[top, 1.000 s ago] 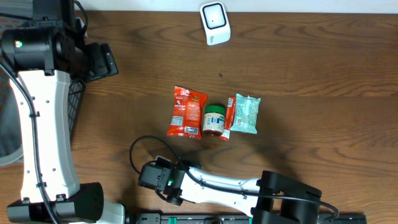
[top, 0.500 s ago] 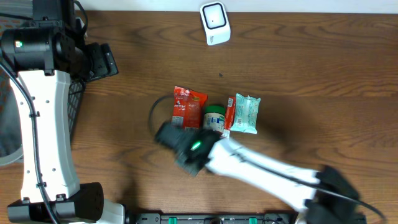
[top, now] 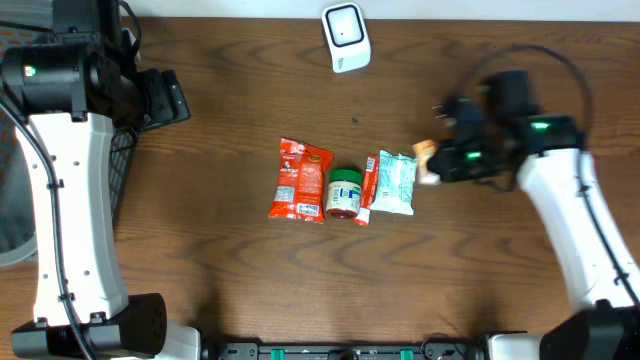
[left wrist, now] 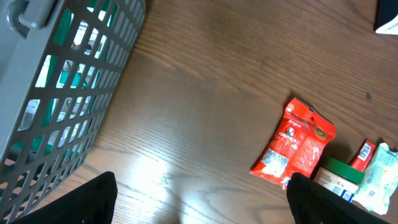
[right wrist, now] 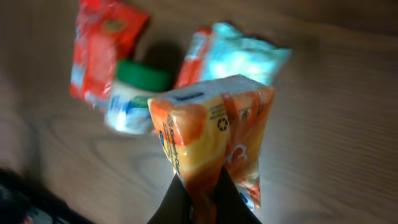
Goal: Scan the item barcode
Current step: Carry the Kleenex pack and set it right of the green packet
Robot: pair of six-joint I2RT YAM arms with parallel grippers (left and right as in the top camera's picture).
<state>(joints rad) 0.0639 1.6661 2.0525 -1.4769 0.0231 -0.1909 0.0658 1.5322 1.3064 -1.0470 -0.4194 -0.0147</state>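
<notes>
Wood table; right wrist alone shows fingers pinching orange packet.

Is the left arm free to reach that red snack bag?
Probably yes: its end effector is open and empty, and only bare table lies between it and the red snack bag.

The left arm stood along the left side, folded over at the top, and its left hand pointed rightward with fingers spread wide apart. The right arm reached up from the right, bent at the elbow. Its right hand pointed left, pinched shut on an orange packet.
</notes>
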